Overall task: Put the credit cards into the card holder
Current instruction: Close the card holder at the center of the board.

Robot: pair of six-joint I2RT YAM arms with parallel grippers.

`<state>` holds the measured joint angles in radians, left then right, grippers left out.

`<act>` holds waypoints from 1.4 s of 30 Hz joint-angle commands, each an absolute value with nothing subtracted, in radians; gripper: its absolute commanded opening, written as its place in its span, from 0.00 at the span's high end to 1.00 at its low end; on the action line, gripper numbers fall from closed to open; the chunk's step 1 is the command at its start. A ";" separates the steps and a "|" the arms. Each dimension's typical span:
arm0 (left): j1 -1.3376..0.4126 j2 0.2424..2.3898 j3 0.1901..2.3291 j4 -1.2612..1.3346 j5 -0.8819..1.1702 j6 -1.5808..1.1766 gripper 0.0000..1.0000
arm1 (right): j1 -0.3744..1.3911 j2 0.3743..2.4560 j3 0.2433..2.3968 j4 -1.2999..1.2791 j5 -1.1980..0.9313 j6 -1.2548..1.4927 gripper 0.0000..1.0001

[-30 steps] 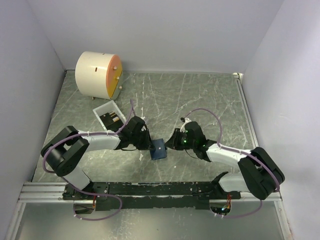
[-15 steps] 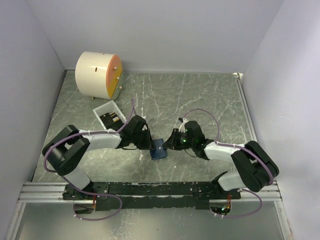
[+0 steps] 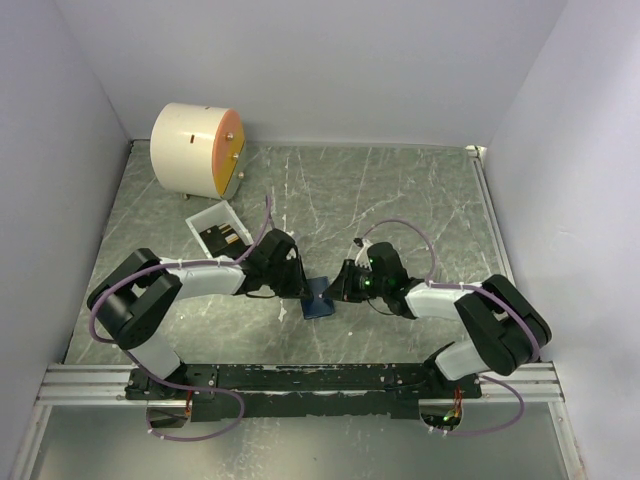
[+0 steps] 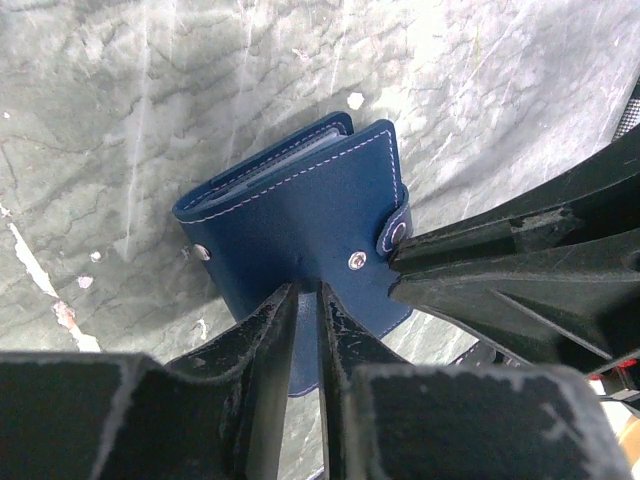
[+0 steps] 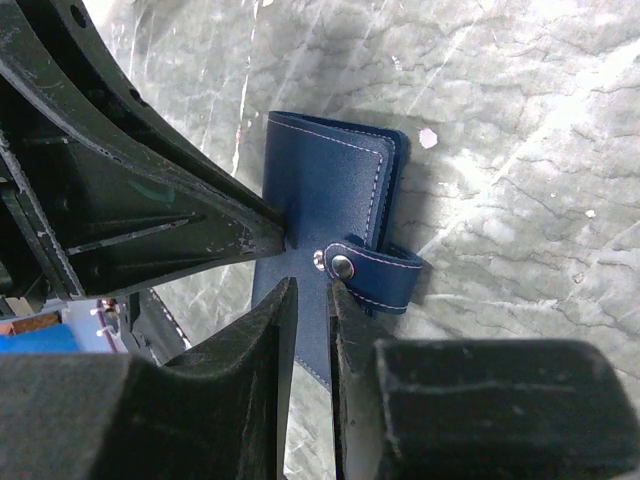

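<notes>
Far left, at the back corner of the table [image 3: 400,200], I note a cream cylinder [image 3: 195,150] lying on its side, orange face turned rightward. Just in front of it sits a white tray [image 3: 203,217]. The credit cards [image 3: 222,240] appear to lie inside it: a dark flat piece with a sliver of orange-yellow at its edge. The overhead view is too small to separate them further.

The left gripper [image 3: 303,290] reaches in low from the left. In its wrist view its fingers [image 4: 270,335] are drawn almost together, their tips on the cover of the card holder [image 4: 300,215].

The card holder [image 3: 320,297] rests on the table near the front centre, between the two arms and well apart from the tray. It is folded, navy cover up, with lighter pockets showing at the slightly gaping far edge. Its snap tab [image 5: 375,275] wraps round one side; I cannot tell whether it is fastened.

The right gripper [image 3: 338,290] meets the holder from the right. Its fingers [image 5: 275,325] are likewise nearly closed, their tips at the tab, opposite the left fingers.
</notes>
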<state>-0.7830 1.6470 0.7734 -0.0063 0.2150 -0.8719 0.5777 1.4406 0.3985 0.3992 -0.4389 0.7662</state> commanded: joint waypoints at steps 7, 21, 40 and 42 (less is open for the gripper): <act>-0.788 1.647 0.816 -0.094 0.151 -0.835 0.69 | 0.570 1.351 0.494 0.181 -0.361 0.670 0.81; -0.788 1.744 0.917 -0.112 0.144 -0.805 0.77 | 0.532 1.410 0.488 0.250 -0.412 0.680 0.80; -0.788 1.779 0.905 -0.117 0.119 -0.801 0.76 | 0.532 1.455 0.502 0.263 -0.448 0.675 0.81; -0.788 1.779 0.903 -0.112 0.122 -0.802 0.76 | 0.532 1.463 0.503 0.255 -0.445 0.672 0.81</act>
<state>-0.7868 1.7309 0.9096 -0.0795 0.1757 -0.8261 0.5358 1.4651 0.4808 0.2771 -0.4454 0.6907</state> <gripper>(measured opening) 0.233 0.194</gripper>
